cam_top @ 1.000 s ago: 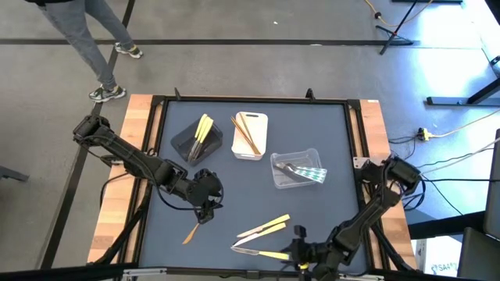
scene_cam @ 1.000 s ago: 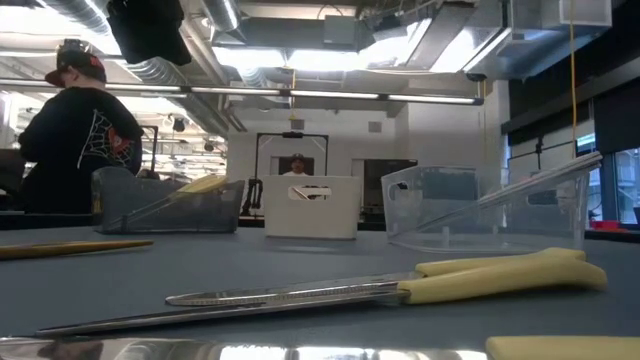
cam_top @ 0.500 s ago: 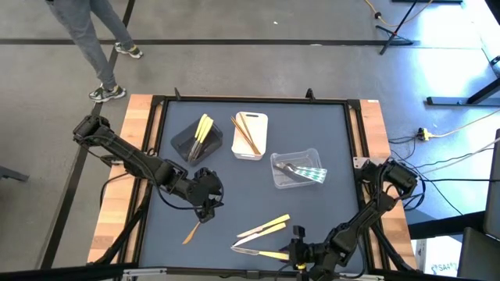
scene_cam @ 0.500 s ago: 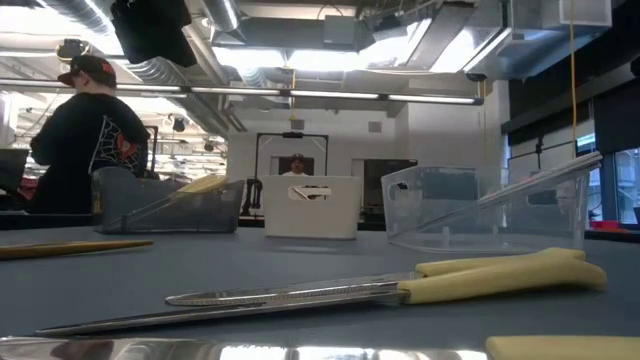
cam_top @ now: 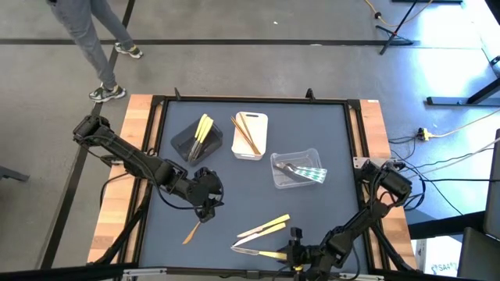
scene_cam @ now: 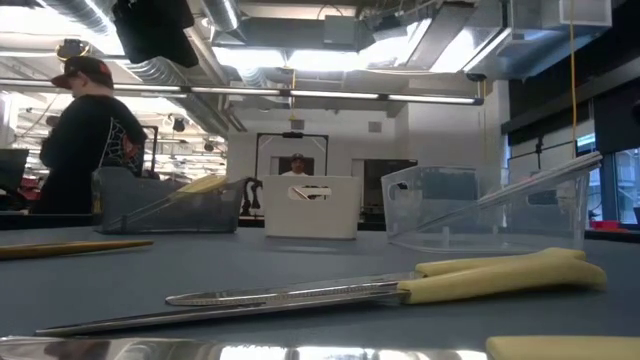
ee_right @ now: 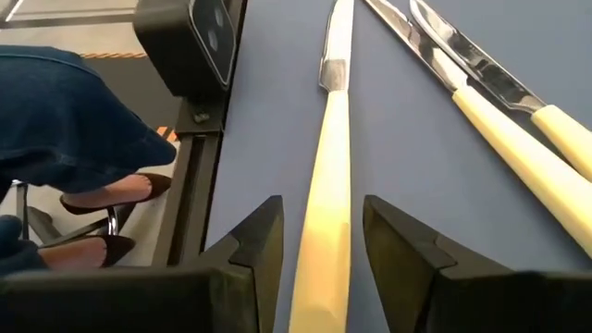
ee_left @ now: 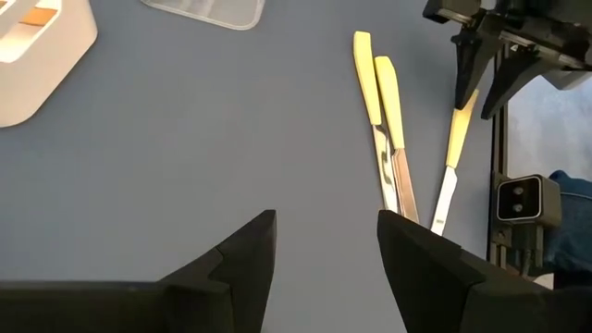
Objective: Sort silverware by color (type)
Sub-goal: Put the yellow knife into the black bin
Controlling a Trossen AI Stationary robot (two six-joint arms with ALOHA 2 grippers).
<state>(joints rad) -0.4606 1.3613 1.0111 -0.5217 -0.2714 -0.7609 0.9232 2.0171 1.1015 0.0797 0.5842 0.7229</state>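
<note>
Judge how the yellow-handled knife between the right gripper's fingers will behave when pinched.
The yellow-handled knife lies flat, straight and thin, so probably stiff and light. Its smooth handle may slip or pivot. The right gripper straddles it, fingers apart, not clamped.

High view looks straight down on the whole table (cam_top: 250,195) and both arms; low view sits at tabletop level, very close to the yellow-handled knives (scene_cam: 400,285), facing the room behind. Left wrist view looks down past its own fingers (ee_left: 250,254) at those same knives (ee_left: 384,129). Right wrist view skims low along one knife (ee_right: 324,213), sharing them with the high view (cam_top: 264,228).
</note>
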